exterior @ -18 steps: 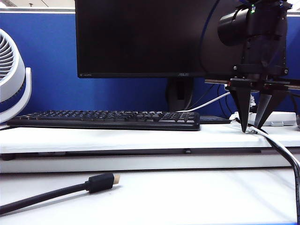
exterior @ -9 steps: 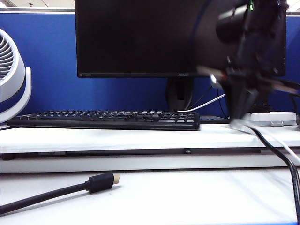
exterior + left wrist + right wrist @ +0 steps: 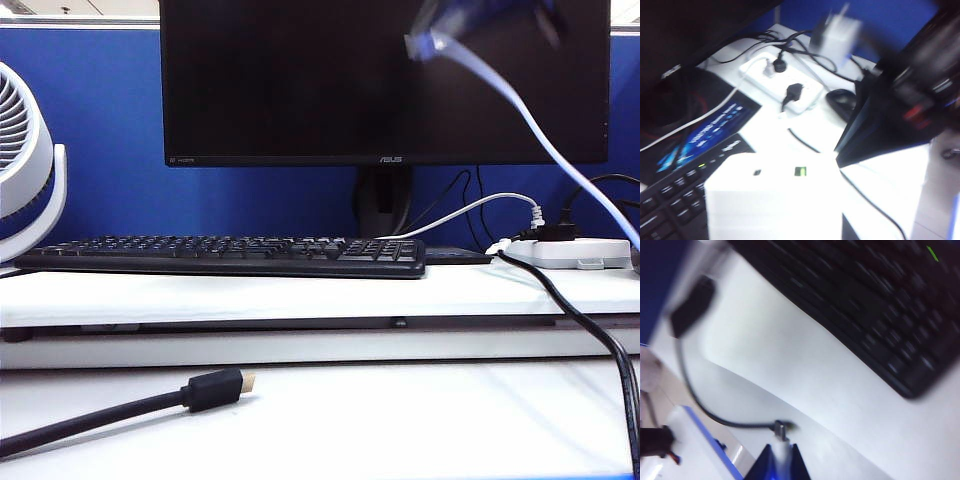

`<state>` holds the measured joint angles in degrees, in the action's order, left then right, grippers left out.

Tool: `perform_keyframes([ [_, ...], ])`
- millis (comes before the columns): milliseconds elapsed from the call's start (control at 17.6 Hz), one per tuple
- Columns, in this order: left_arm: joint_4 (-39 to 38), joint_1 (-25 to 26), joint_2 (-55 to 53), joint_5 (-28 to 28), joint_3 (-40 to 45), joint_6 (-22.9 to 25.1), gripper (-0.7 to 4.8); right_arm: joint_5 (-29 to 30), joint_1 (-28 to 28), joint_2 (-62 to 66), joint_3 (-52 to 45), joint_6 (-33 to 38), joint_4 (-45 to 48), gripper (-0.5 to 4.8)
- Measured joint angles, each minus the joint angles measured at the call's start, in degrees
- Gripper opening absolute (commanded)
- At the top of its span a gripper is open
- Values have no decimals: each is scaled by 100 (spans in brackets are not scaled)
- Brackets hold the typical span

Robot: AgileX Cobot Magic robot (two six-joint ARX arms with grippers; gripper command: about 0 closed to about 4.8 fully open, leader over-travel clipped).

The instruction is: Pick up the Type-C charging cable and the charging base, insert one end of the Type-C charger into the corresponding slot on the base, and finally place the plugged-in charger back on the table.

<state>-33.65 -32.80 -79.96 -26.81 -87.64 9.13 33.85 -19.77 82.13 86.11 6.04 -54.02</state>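
The charging base (image 3: 771,200), a white block with a green-tongued port (image 3: 800,171) and a small dark slot (image 3: 757,172), fills the left wrist view above the keyboard. My left gripper (image 3: 777,227) is shut on it and is out of the exterior view. My right gripper (image 3: 455,28) is a blur at the top of the exterior view, in front of the monitor. It is shut on the Type-C charging cable (image 3: 545,140), which trails down to the right. In the right wrist view the cable's plug (image 3: 781,432) sticks out between the shut fingers of the right gripper (image 3: 781,450).
A black keyboard (image 3: 225,255) and a white power strip (image 3: 570,252) lie on the raised shelf. On the lower table (image 3: 400,420) lies a thick black cable with a gold-tipped plug (image 3: 215,388). A monitor (image 3: 300,80) stands behind and a fan (image 3: 25,160) at the left.
The right gripper closed on the white cable down on the shelf beside the power strip. It then rose to the top of the view and turned, lifting the cable with it.
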Motion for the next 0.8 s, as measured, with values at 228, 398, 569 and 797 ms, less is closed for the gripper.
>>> perform_keyframes([
  [228, 227, 0, 0, -730, 0, 2, -5, 828, 0, -667, 0, -15, 1023, -7],
  [398, 553, 0, 0, -1360, 0, -2, -5, 1360, 0, -852, 7, -17, 1558, -7],
  [569, 765, 0, 0, -1819, 0, -4, -5, 1434, -2, -979, 4, -31, 1578, -7],
  [797, 885, 0, 0, -2164, 0, -2, -5, 1545, -2, -1126, 2, -31, 1565, -7],
])
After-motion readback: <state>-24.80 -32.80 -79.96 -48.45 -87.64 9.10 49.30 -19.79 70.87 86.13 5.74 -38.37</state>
